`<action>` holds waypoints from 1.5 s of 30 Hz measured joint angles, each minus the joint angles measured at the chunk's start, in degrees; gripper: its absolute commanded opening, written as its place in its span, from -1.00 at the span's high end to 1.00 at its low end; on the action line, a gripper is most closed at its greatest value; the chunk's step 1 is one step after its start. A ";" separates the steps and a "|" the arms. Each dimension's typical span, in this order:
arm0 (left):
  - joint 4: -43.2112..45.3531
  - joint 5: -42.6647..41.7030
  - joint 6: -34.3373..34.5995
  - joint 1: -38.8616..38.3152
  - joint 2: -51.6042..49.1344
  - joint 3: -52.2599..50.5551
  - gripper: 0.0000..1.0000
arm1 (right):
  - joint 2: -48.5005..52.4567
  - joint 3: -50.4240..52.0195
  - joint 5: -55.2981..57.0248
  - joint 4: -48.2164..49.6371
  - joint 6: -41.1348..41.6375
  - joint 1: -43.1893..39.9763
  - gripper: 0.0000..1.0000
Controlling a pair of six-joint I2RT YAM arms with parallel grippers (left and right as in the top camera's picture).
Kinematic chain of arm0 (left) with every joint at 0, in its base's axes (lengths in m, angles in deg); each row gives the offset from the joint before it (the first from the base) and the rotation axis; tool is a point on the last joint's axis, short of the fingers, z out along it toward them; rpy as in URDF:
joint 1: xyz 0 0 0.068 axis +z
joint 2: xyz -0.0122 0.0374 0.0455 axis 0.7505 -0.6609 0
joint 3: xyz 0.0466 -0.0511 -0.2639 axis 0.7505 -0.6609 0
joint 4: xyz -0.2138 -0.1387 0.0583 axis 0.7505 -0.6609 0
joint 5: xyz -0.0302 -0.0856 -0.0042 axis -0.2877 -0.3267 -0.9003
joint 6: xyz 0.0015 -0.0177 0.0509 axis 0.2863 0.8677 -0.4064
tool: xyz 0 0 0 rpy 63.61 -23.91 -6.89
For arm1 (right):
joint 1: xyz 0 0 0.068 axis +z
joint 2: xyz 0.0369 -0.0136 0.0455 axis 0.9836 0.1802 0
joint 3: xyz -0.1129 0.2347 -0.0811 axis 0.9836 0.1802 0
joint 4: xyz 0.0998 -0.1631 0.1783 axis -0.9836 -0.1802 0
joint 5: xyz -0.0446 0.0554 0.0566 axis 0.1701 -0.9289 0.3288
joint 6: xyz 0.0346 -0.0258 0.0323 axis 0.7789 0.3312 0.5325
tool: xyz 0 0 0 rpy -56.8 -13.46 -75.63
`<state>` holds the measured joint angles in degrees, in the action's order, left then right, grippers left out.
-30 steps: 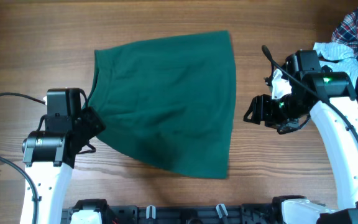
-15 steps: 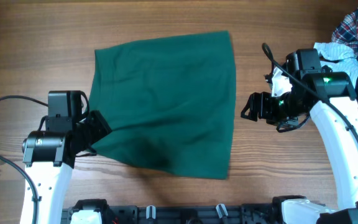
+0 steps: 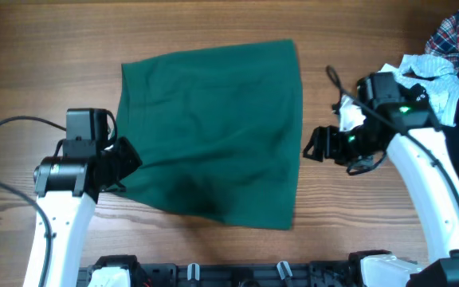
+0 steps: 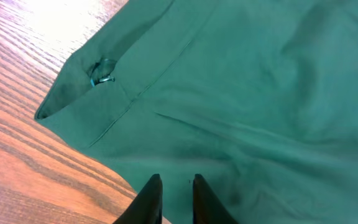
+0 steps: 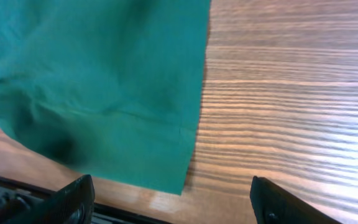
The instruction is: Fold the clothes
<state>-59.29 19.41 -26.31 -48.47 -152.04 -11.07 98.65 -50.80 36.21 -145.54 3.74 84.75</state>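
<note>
From overhead, a heap of clothes fills the desk's (image 3: 213, 24) far right corner: the plaid shirt (image 3: 457, 36) with the white piece (image 3: 421, 68) on top, just behind the right arm. A black cable (image 3: 6, 131) loops along the left edge. The green garment (image 3: 213, 135) lies spread flat mid-desk, with bare wood on every side. The left gripper (image 3: 126, 155) sits at its left hem, and the right gripper (image 3: 313, 147) is just off its right hem.

In the left wrist view, the green garment (image 4: 241, 93) covers most of the frame and a small loop (image 4: 102, 71) sits near its seam. Bare desk (image 4: 17, 124) shows to the left. The left gripper (image 4: 177, 199) has its fingers nearly together over the cloth. They do not pinch it.

In the right wrist view, the green garment's (image 5: 92, 74) hem corner lies on bare desk (image 5: 291, 93). The right gripper (image 5: 176, 196) is spread wide and holds nothing.
</note>
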 measured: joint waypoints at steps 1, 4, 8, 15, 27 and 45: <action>-0.04 -0.02 0.00 0.02 -0.81 0.00 0.78 | 0.00 1.11 -0.20 1.57 -0.02 0.70 -0.61; 1.09 -0.02 -0.02 0.02 -3.63 0.00 0.80 | 0.00 4.22 -0.87 8.46 0.17 3.45 -0.61; 9.27 -0.02 -0.02 0.00 -6.93 0.09 0.82 | 0.02 5.84 -1.03 19.52 1.16 6.19 -0.61; 29.94 -0.48 -0.04 -0.04 -14.97 0.31 0.73 | 7.13 5.70 0.11 46.47 2.54 7.28 -0.50; 60.39 -0.83 -0.72 -2.05 -36.30 0.63 0.63 | 23.17 -5.73 0.00 47.47 2.05 7.28 -0.45; 69.05 2.03 -3.50 -2.05 -41.81 0.63 0.56 | 30.56 -11.89 -0.02 48.81 1.01 10.34 -0.43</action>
<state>9.75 21.44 -29.80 -50.52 -193.85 -10.43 129.21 -62.69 36.19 -96.74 4.74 95.08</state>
